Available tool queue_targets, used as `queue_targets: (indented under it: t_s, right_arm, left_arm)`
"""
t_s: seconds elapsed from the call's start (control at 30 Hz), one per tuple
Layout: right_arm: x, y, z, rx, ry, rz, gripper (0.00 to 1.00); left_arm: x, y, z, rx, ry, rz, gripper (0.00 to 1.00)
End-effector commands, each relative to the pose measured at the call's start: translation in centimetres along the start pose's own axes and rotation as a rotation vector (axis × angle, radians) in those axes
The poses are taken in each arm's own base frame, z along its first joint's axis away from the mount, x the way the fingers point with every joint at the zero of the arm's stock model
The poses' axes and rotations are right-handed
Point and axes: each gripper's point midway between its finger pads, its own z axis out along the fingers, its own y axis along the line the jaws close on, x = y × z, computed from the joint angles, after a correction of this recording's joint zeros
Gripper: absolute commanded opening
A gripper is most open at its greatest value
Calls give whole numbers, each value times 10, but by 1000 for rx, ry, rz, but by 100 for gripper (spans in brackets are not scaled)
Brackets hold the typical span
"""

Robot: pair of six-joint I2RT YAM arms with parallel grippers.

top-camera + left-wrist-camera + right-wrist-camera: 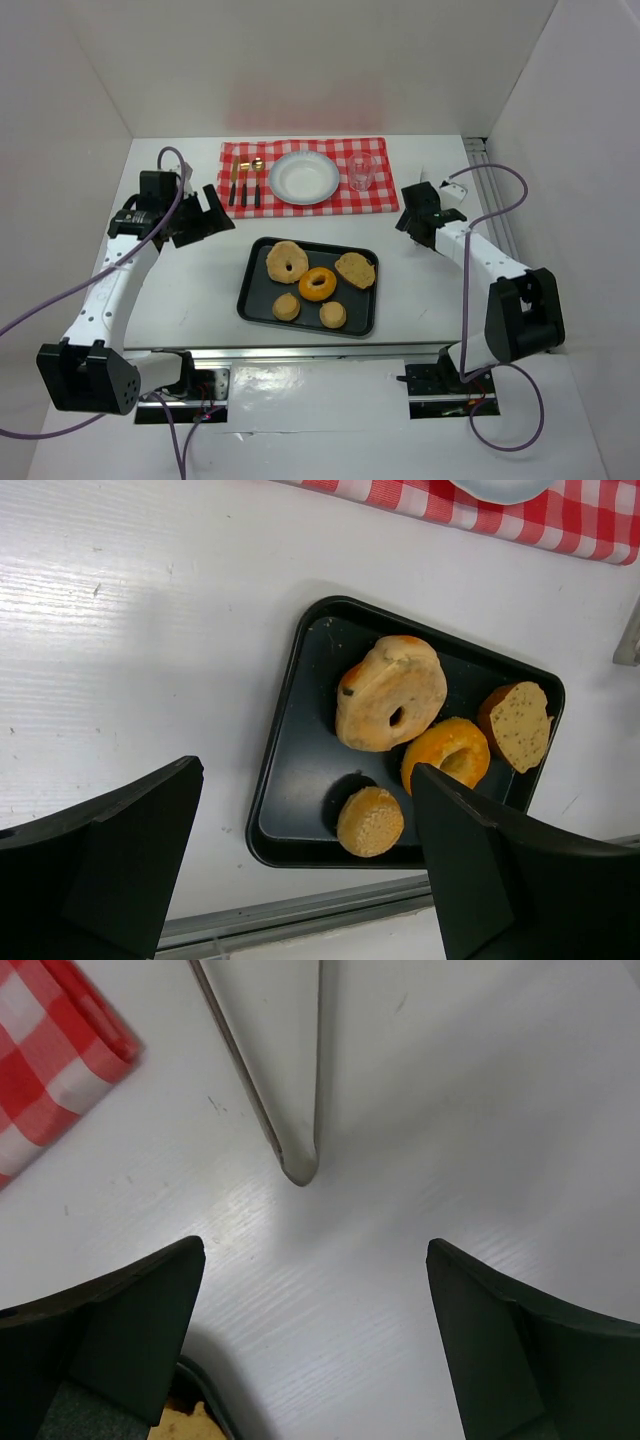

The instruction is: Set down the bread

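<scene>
The bread lies on a black tray (250,300): a pale larger ring (287,262), an orange glazed doughnut (318,284), an oval flat roll (355,270) and two small buns (286,307) (333,315). My left gripper (207,217) is open and empty, above the table left of the tray. Its wrist view shows the pale ring (390,692), doughnut (445,752), roll (518,725) and one bun (370,822) on the tray. My right gripper (415,218) is open and empty, right of the tray, over a pair of metal tongs on the table (315,1330).
A red checked cloth (380,195) at the back holds a white plate (304,177), a clear glass (361,172) and cutlery (245,182). White walls enclose the table on three sides. The cloth's corner (50,1050) and the tray's corner (205,1405) show in the right wrist view.
</scene>
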Motion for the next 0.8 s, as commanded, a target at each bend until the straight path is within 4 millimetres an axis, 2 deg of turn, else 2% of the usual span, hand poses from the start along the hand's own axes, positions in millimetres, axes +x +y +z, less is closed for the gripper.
queue_targets:
  t_s: [0.0,0.17,0.2,0.27,0.3,0.37,0.4,0.53,0.57,0.6,0.67,0.7,0.73,0.77]
  right_arm:
    - [-12,8,-6,-75,-54,51,100]
    - [-20,5,-5,-88,-78,28,100]
    - [-16,5,-4,-102,-71,-11,100]
    - [-12,9,-3,-141,-70,-38,100]
    - [-11,19,-3,-197,-68,-47,100]
    - [-9,21,2,-241,-63,-93,100]
    - [-2,27,4,-271,-37,-115,100]
    - [13,24,26,-243,22,-169,100]
    - [9,26,31,-250,20,-167,100]
    - [16,26,39,-237,40,-177,100]
    - [13,23,51,-218,40,-160,100]
    - [16,28,57,-223,52,-164,100]
    - [18,22,64,-204,64,-159,100]
    - [13,24,68,-203,55,-149,100]
  left_arm:
    - [-11,-7,0,33,-31,8,99]
    - [-11,-7,0,33,-31,8,99]
    - [-11,-7,0,33,-31,8,99]
    - [-12,-6,0,25,-35,8,99]
    - [-12,-6,0,25,-35,8,99]
    - [-13,-6,3,25,-35,8,99]
    - [-13,-6,3,25,-35,8,99]
    - [-13,-6,3,25,-35,8,99]
    - [-13,-4,3,17,-39,8,99]
    - [-13,-4,3,17,-39,8,99]
    - [-13,-4,3,17,-39,8,99]
    - [-13,-4,3,17,-39,8,99]
    - [-12,-3,6,12,-29,6,99]
    - [-10,-2,6,9,-21,4,99]
